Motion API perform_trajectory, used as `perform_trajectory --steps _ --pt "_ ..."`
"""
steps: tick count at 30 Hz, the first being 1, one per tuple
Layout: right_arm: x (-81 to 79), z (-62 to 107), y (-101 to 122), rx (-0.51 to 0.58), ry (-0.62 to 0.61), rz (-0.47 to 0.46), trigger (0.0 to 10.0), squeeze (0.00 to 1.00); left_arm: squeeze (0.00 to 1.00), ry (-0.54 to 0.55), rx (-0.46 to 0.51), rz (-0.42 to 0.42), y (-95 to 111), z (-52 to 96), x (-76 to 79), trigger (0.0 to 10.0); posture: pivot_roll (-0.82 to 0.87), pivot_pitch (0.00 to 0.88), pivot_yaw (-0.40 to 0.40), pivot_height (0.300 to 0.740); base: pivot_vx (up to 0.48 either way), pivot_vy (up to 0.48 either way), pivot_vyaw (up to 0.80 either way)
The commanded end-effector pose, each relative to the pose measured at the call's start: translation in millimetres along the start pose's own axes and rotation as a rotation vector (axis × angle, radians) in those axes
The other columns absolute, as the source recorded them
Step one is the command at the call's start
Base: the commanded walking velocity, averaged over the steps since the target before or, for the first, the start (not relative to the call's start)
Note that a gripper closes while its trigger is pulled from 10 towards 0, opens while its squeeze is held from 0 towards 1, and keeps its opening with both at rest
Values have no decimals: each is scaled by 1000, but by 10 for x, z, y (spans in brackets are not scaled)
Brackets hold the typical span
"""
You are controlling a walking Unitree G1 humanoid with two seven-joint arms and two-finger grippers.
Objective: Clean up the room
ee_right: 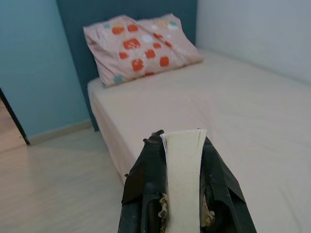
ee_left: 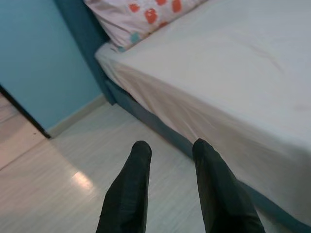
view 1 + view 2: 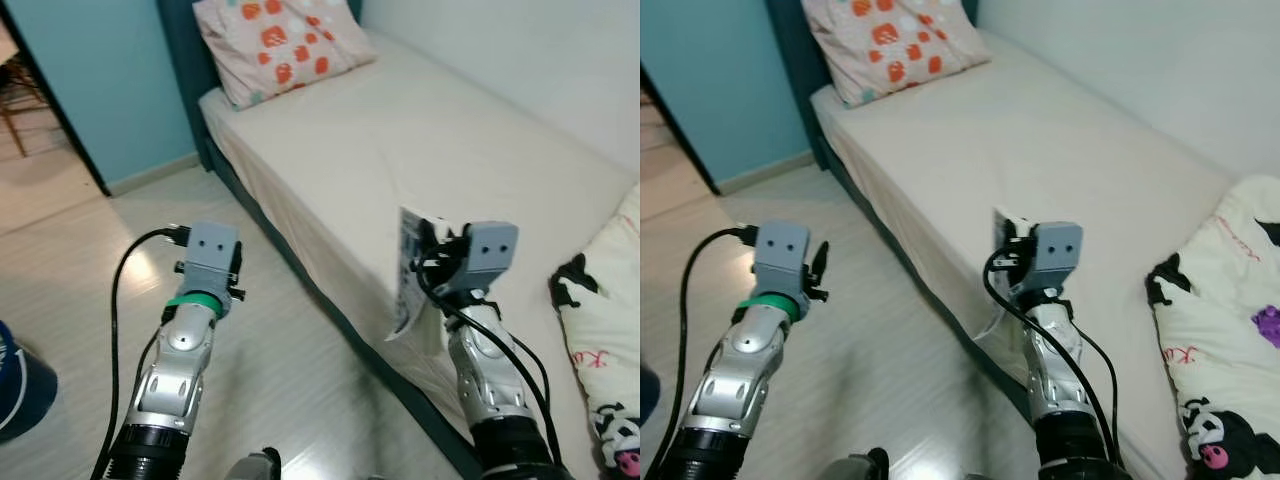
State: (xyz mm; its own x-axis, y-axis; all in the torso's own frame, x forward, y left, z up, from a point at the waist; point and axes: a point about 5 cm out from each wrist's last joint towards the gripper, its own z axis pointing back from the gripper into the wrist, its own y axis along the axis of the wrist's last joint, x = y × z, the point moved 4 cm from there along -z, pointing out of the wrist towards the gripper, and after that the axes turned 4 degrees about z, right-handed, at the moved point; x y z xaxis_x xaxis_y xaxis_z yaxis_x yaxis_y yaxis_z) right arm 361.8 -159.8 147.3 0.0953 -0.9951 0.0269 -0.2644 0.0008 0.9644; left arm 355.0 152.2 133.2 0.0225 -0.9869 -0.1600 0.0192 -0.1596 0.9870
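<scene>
Looks like it's mid-cleanup: right end effector (image 3: pixel 432 262) is pinching a thin booklet (image 3: pixel 408 272) over the bed (image 3: pixel 400 130) edge, nowhere put away yet, while left end effector (image 2: pixel 170 187) sits spread and empty.

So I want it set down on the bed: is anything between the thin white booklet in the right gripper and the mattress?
Nothing visible. The right gripper holds the thin white booklet at the edge of the cream-sheeted bed, whose surface ahead is bare up to the orange-patterned pillow.

Bed (image 3: pixel 480 130): set right of the floor (image 3: pixel 90 250).
Pillow (image 3: pixel 280 40): laid at its far end.
Blanket (image 3: pixel 610 330): spread at its near right.
</scene>
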Motion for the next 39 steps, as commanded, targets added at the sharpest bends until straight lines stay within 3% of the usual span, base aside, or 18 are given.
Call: perform_trajectory --steps 1,12,24,39 --pt "-2 2 25 18 5 4 10000 0 0 -5 -15 -12 -53 13 21 10000 53 83 38 730 458 0 738" --pt "-114 11 10 14 72 -19 10000 0 0 -1 -14 -13 -59 11 20 10000 52 79 35 730 458 0 67" --pt "-138 20 -5 6 91 -21 10000 0 0 2 -12 -13 -59 8 20 10000 52 80 34 730 458 0 711" --pt "-124 19 -9 5 83 -37 10000 0 0 15 -8 -17 -51 2 3 10000 53 84 35 730 458 0 0"
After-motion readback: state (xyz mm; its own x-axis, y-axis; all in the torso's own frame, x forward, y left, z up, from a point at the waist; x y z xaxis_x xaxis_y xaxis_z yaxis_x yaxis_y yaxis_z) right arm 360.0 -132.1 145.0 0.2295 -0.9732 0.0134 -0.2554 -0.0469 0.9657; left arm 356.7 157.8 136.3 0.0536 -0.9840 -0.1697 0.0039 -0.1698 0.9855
